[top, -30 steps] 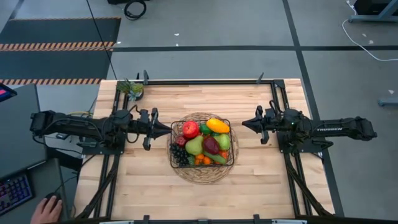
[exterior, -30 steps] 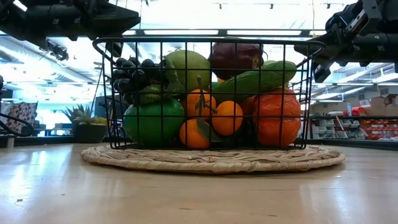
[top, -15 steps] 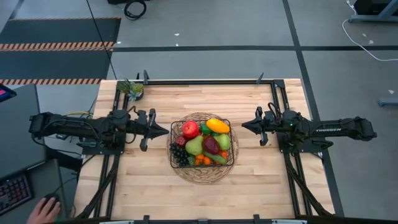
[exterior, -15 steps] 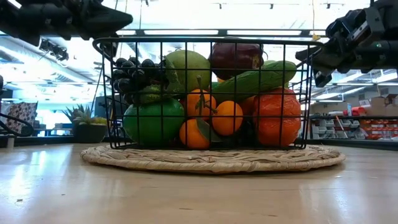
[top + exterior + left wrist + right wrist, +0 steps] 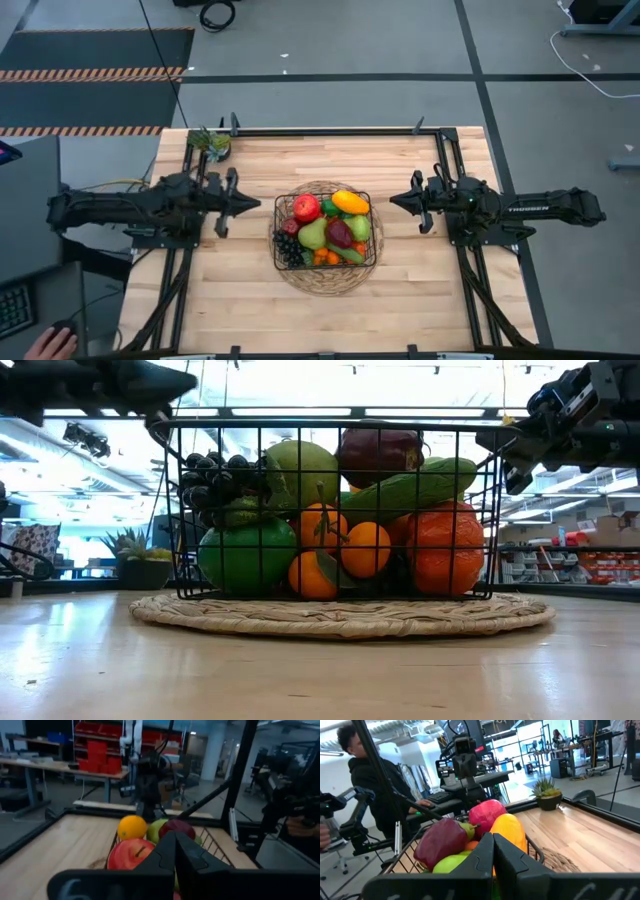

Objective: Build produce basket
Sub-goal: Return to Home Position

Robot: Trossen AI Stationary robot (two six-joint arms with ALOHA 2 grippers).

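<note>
The black wire basket (image 5: 324,231) stands on a round woven mat (image 5: 322,270) mid-table, filled with produce: a red apple (image 5: 305,207), a yellow lemon (image 5: 350,202), a green pear (image 5: 313,234), dark grapes (image 5: 290,249), oranges (image 5: 345,550) and a cucumber (image 5: 415,488). My left gripper (image 5: 257,204) hovers shut, level, left of the basket and apart from it. My right gripper (image 5: 392,202) hovers shut, level, right of the basket, also apart. Both wrist views look over the shut fingers (image 5: 175,851) (image 5: 492,851) at the fruit.
A small potted plant (image 5: 211,142) stands at the table's far left corner. Black rails (image 5: 330,131) frame the table's edges. A person (image 5: 375,785) stands beyond the table's left side, and a hand (image 5: 48,345) rests on a mouse at the lower left.
My left gripper has drawn back toward the table's left edge, away from the basket, and its fingers have come fully shut. The basket and produce have stayed as they were. My right gripper has kept its place.
</note>
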